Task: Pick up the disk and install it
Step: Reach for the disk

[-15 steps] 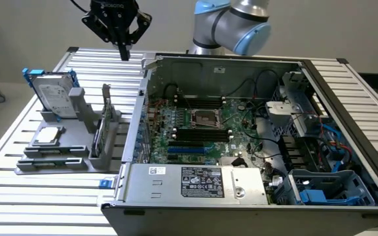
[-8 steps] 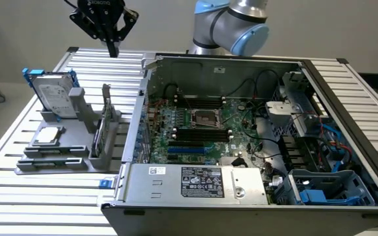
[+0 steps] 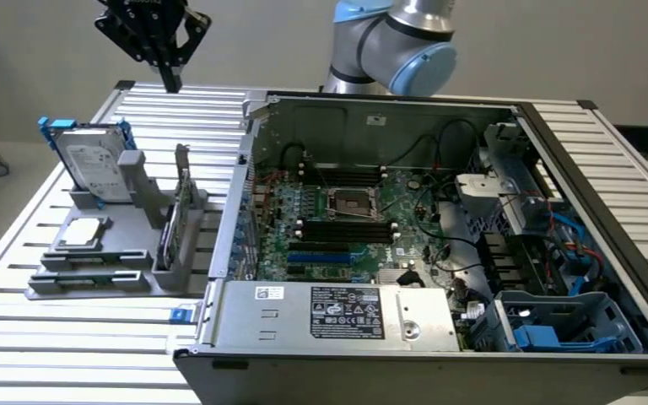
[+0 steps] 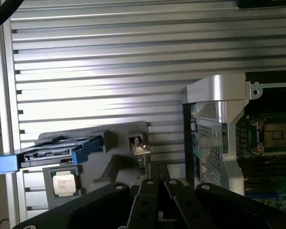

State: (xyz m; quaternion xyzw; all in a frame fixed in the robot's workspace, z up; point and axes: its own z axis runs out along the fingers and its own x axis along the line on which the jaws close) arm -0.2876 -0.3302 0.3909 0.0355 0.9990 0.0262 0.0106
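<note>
**Disk sits low and left of a closed, empty gripper**

The gripper (image 3: 172,84) hangs high over the far edge of the table (image 3: 31,337), with its fingers pressed together and nothing between them. The disk (image 3: 88,164) is below it, nearer, and toward the exterior view's left, well apart from the fingertips. It stands on end in a grey holder (image 3: 110,285) and leans back a little, so its long axis runs nearly up and down. Its labelled face looks toward the near right, and blue rails clip its long edges. In the wrist view the disk (image 4: 52,153) shows edge-on, apart from the gripper (image 4: 155,183).

The table is ribbed metal slats, and the holder sits flat on it. Above the disk the air looks free. A grey post of the holder stands just beside the disk's right edge. A chip (image 3: 82,234) lies near it in the holder. A card (image 3: 172,229) stands between the disk and the open case (image 3: 414,375) on the right.
</note>
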